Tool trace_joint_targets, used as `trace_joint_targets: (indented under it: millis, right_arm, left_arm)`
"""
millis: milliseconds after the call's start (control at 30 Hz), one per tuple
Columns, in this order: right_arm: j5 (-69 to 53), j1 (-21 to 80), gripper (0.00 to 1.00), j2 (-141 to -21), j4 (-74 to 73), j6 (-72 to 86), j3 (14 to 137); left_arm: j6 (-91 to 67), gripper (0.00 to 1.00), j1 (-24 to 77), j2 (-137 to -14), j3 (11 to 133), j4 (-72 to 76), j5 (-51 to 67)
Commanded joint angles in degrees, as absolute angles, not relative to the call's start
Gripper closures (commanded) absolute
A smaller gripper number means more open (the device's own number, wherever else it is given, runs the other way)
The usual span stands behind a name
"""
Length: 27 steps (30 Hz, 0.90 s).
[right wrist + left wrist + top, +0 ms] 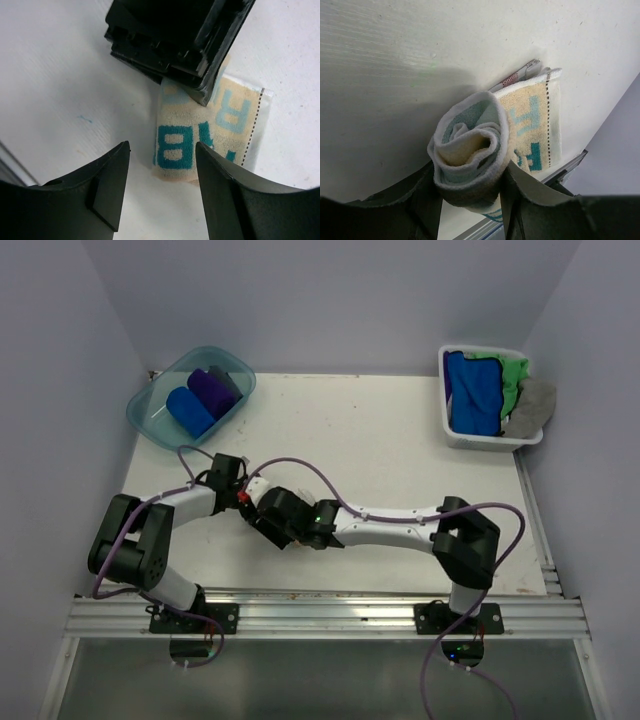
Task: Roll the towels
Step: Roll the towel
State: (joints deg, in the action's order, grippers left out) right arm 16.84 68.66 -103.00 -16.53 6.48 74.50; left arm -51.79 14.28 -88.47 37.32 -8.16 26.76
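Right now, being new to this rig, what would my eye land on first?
The cream towel just left of centre, its roll clamped in the left pincer while the open right pincer hovers over the roll's other end. Then the teal tub far left holding a blue roll and a purple roll, and the white basket far right with loose towels.
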Motion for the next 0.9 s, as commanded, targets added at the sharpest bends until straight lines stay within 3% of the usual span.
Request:
trace_joint_targets:
  millis: [0, 167, 367, 567, 867]
  right_arm:
    - [25.92, 70.40, 0.41, -106.08, -18.72, 0.44, 76.73]
    - [22.42, 69.79, 0.40, -96.81, -11.88, 4.56, 69.28]
    - [9.88, 58.22, 0.40, -88.69, -9.75, 15.89, 62.67]
    - [-1.56, 49.06, 0.42, -93.51, -14.41, 24.43, 62.93]
    - [-10.54, 45.53, 0.44, -99.48, -11.87, 28.30, 62.31]
  left_arm:
    - [-49.22, 0.54, 14.59, -87.80, 38.41, -11.60, 24.87]
    - [-44.31, 0.54, 14.50, -88.15, 40.16, -13.18, 26.10]
    - [-43.16, 0.55, 14.59, -88.51, 40.17, -13.54, 26.63]
    - [-42.80, 0.55, 14.59, -87.98, 40.17, -13.62, 26.89]
    - [-42.80, 0.55, 14.59, -87.71, 39.82, -13.54, 26.98]
